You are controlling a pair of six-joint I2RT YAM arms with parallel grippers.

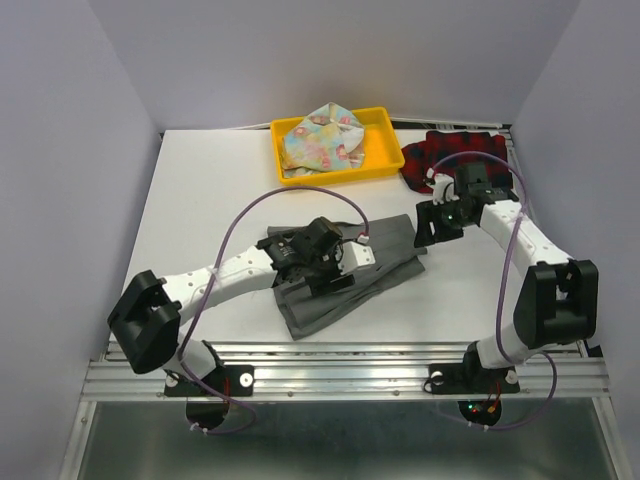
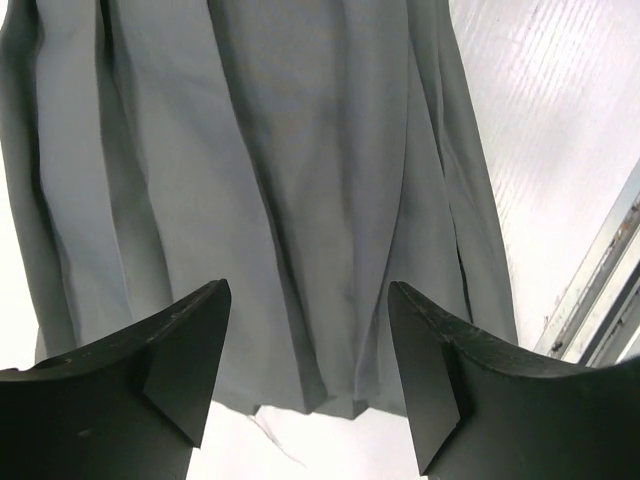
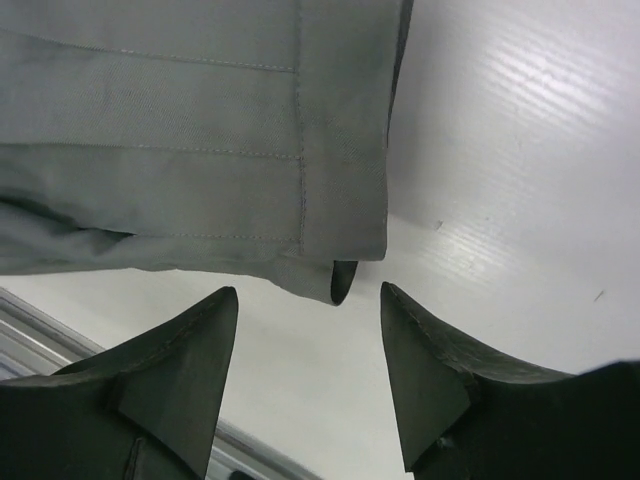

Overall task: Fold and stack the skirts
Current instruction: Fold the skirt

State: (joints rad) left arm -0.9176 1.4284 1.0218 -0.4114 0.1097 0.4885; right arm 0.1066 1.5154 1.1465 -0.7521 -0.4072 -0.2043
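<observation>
The white table takes up most of the top view, with both arms reaching in from its 6 o'clock edge. The grey skirt lies flat near the centre, a long pleated shape running from about 7 o'clock up toward 2 o'clock. At 12 o'clock, against the far edge, sits a yellow tray. The red-and-black plaid skirt is bunched on the table at about 2 o'clock, just beside the tray's right side. The pastel floral skirt lies crumpled inside the tray, filling its left half. The left gripper hangs over the middle of the grey skirt; its wrist view shows the fingers spread apart with pleats and the hem beneath them and nothing pinched. The right gripper is at the grey skirt's 2 o'clock end; its fingers are also spread and empty, over bare table, with the skirt's stitched corner lying just beyond the fingertips toward 11 o'clock in its wrist view.
</observation>
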